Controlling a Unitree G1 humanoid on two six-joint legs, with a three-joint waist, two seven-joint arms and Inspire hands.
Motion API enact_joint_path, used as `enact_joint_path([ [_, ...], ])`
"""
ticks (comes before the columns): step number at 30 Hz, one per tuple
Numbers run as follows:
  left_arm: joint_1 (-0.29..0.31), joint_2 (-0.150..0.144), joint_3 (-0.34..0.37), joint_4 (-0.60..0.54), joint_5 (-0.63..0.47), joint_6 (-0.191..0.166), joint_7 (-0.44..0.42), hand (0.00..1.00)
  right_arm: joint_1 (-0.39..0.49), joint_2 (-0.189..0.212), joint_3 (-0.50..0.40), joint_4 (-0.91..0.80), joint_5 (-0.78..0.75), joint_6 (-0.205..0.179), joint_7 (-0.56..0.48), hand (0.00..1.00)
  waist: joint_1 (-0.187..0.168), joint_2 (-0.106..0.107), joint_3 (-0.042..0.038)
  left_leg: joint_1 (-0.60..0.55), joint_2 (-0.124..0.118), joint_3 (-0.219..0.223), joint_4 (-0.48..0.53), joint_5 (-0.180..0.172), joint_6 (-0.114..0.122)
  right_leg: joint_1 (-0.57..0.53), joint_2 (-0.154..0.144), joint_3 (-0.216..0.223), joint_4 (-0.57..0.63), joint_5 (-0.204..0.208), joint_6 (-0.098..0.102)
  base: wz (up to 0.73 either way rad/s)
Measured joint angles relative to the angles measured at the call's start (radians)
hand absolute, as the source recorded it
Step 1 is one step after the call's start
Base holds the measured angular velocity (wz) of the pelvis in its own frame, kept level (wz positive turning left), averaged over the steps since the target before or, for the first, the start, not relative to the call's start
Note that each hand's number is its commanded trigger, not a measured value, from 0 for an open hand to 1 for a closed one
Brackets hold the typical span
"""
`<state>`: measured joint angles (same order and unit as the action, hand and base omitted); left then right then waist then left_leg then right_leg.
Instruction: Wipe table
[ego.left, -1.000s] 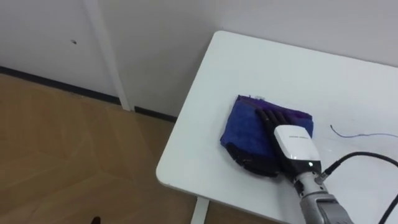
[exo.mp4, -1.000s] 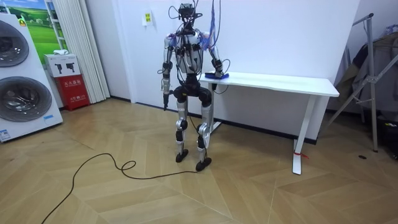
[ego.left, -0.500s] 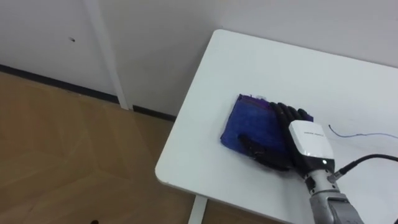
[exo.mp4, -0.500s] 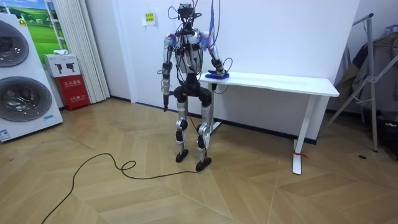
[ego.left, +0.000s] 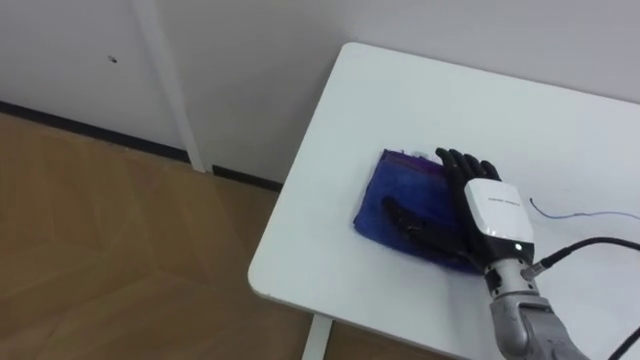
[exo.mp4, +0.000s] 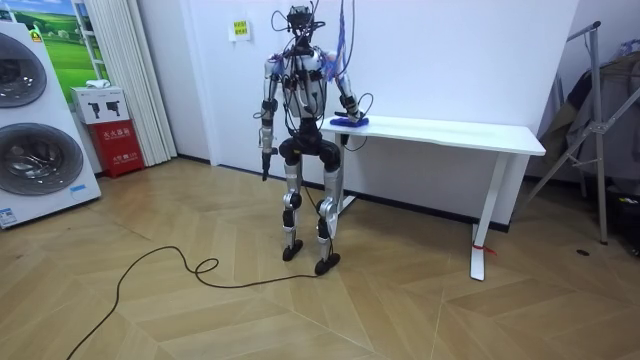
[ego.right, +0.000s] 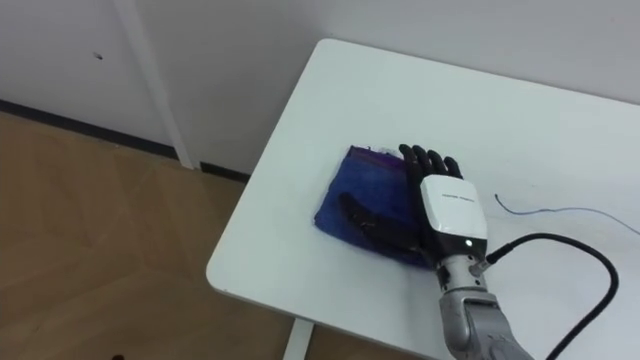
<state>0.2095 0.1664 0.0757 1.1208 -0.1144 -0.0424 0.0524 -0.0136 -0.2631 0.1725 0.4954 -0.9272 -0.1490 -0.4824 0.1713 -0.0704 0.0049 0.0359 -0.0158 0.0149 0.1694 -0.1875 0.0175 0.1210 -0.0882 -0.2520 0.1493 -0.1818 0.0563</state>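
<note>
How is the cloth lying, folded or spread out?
Folded: the blue cloth is a compact, thick-edged rectangle near the table corner, pressed under the right hand with straight fingers.

White wall (exo.mp4: 450, 50), wooden floor (exo.mp4: 300, 310)

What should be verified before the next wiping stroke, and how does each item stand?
1. Right robot hand flat on the blue cloth, fingers straight: ok.
2. Cloth lying wholly on the white table, inside its edge: ok.
3. Thin blue mark to the right of the hand wiped off: not ok.
4. Left robot hand down at the robot's side, away from the table: ok.
5. Enough pressure on the cloth: cannot tell.
</note>
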Motion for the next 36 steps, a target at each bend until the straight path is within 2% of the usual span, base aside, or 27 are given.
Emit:
enact_joint_path([
  [5,0.002,-0.002,0.001,-0.001,0.007,0.001,0.000,0.00,0.000,0.005,-0.001,0.000,0.002,0.018,0.001,0.00,0.000,0.001,0.0005,0.002,0.000,-0.001,0.000,0.000,0.000,0.000,0.000,0.001,0.000,0.000,0.000,0.00],
  [8,0.001,-0.002,0.001,-0.002,0.039,0.001,-0.001,0.00,-0.001,0.006,-0.006,0.002,0.007,0.018,0.003,0.00,-0.002,0.002,0.0012,0.003,0.000,-0.001,0.000,0.000,0.000,0.001,0.000,0.000,-0.001,0.000,0.000,0.00],
  [17,0.007,-0.002,0.001,-0.007,0.039,0.000,-0.004,0.00,-0.009,0.020,-0.026,0.108,0.029,0.017,0.018,0.00,-0.005,-0.002,0.0039,0.008,0.000,-0.003,0.003,0.000,0.000,0.009,-0.001,-0.005,0.000,0.000,0.000,0.00],
  [22,0.010,-0.001,0.001,-0.007,0.039,0.000,-0.020,0.00,-0.028,0.020,-0.042,0.171,0.028,0.009,0.011,0.00,-0.006,-0.012,0.0062,0.008,-0.002,-0.020,0.013,0.000,0.000,0.016,-0.001,-0.014,0.000,0.000,0.000,0.09],
  [28,0.024,-0.001,0.001,-0.007,0.049,0.000,-0.031,0.00,-0.038,0.020,-0.048,0.203,0.021,0.009,0.007,0.00,-0.005,-0.012,0.0061,0.001,-0.003,-0.030,0.021,0.000,0.000,0.020,-0.001,-0.028,0.000,0.000,0.000,0.06],
  [29,0.024,0.000,0.001,-0.007,0.049,0.000,-0.035,0.00,-0.038,0.020,-0.048,0.204,0.022,0.009,0.007,0.14,-0.005,-0.012,0.0055,0.002,-0.003,-0.030,0.021,0.000,-0.001,0.020,-0.001,-0.028,0.000,0.000,0.000,0.00],
  [30,0.028,0.000,0.001,-0.006,0.049,0.000,-0.035,0.00,-0.038,0.020,-0.048,0.204,0.022,0.009,0.007,0.88,-0.005,-0.011,0.0054,0.002,-0.003,-0.030,0.021,0.001,-0.001,0.021,-0.001,-0.028,0.000,0.000,0.000,0.00],
  [31,0.029,0.000,0.001,-0.006,0.049,0.000,-0.035,0.00,-0.039,0.020,-0.048,0.204,0.022,0.009,0.007,1.00,-0.005,-0.012,0.0052,0.002,-0.002,-0.028,0.021,0.001,-0.002,0.021,-0.001,-0.028,0.000,0.000,0.000,0.00],
  [34,0.032,0.003,0.000,-0.007,0.049,0.000,-0.034,0.00,-0.041,0.018,-0.048,0.215,0.021,0.007,0.002,1.00,-0.005,-0.013,0.0037,0.002,-0.002,-0.026,0.021,0.002,-0.003,0.022,0.000,-0.027,0.000,0.000,0.000,0.00],
  [36,0.033,0.004,0.001,-0.007,0.049,0.000,-0.034,0.00,-0.043,0.014,-0.048,0.214,0.021,0.007,-0.008,1.00,-0.005,-0.014,0.0000,0.002,-0.002,-0.027,0.021,0.002,-0.003,0.022,0.000,-0.027,0.000,0.000,0.000,0.00],
])
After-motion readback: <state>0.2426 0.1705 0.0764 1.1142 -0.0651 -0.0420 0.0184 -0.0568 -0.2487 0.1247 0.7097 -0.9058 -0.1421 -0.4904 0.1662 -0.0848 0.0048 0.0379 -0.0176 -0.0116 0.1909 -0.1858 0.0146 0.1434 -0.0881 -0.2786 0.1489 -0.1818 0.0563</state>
